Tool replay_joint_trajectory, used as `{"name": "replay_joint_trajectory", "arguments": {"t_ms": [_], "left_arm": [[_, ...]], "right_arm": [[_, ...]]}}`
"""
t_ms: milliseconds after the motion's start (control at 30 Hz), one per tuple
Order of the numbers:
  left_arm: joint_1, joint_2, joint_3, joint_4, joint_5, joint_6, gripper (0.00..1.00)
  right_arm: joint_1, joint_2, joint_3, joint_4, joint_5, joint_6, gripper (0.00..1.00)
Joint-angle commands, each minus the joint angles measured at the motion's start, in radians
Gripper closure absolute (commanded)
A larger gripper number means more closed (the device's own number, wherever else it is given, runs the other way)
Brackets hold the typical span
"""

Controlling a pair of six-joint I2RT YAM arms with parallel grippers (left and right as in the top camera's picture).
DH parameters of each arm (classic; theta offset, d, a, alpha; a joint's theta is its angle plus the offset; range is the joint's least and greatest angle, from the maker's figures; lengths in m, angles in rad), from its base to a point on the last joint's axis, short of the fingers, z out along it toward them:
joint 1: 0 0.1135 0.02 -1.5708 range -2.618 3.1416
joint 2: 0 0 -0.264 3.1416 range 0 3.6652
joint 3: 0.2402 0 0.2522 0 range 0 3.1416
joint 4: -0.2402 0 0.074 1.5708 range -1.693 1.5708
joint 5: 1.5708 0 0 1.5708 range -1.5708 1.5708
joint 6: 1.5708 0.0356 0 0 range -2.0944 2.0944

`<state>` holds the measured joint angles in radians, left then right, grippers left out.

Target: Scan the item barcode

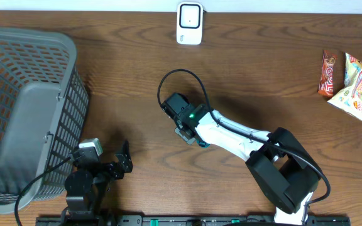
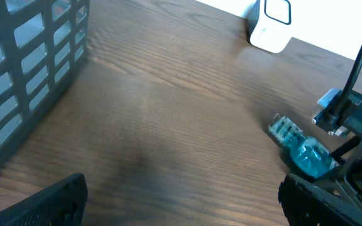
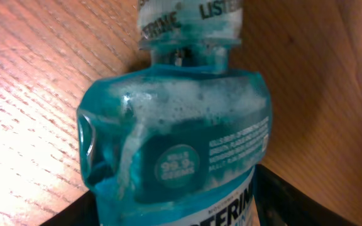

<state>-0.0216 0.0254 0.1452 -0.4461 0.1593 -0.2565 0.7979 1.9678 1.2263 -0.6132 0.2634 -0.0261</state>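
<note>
A teal mouthwash bottle [image 3: 175, 144] with a white-labelled cap lies on its side on the wooden table, and its bubbly liquid fills the right wrist view. My right gripper [image 3: 181, 210] has its dark fingers [image 3: 294, 201] pressed against both flanks of the bottle's body. From the left wrist, the bottle [image 2: 307, 156] pokes out of the right gripper [image 2: 351, 141], cap toward the basket. Overhead, the right gripper [image 1: 184, 125] covers nearly all of it at mid-table. The white barcode scanner [image 1: 189, 23] stands at the far edge. My left gripper [image 1: 123, 162] rests open and empty near the front, beside the basket.
A large grey slatted basket [image 1: 24, 107] fills the left side, and its wall [image 2: 17, 69] is close to the left gripper. Snack packets [image 1: 351, 81] lie at the far right edge. The right arm's black cable [image 1: 181, 75] loops over the table's middle.
</note>
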Motion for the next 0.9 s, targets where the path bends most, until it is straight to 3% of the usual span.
{"name": "replay_joint_trajectory", "arguments": {"t_ms": [0,200,367,500,633,867], "left_arm": [[-0.002,0.000,-0.014,-0.016,0.012,0.013,0.02],[-0.002,0.000,-0.014,-0.016,0.012,0.013,0.02],[-0.002,0.000,-0.014,-0.016,0.012,0.013,0.02],[-0.002,0.000,-0.014,-0.016,0.012,0.013,0.02],[-0.002,0.000,-0.014,-0.016,0.012,0.013,0.02],[-0.002,0.000,-0.014,-0.016,0.012,0.013,0.02]], "right_arm": [[-0.018,0.108,-0.071,-0.039,0.007,0.021,0.37],[-0.076,0.108,-0.017,-0.118,-0.212,0.029,0.46],[-0.120,0.106,0.141,-0.288,-0.292,0.027,0.46],[-0.155,0.106,0.256,-0.396,-0.353,-0.006,0.53],[-0.182,0.106,0.301,-0.439,-0.441,-0.053,0.59],[-0.203,0.106,0.303,-0.450,-0.454,-0.061,0.59]]}}
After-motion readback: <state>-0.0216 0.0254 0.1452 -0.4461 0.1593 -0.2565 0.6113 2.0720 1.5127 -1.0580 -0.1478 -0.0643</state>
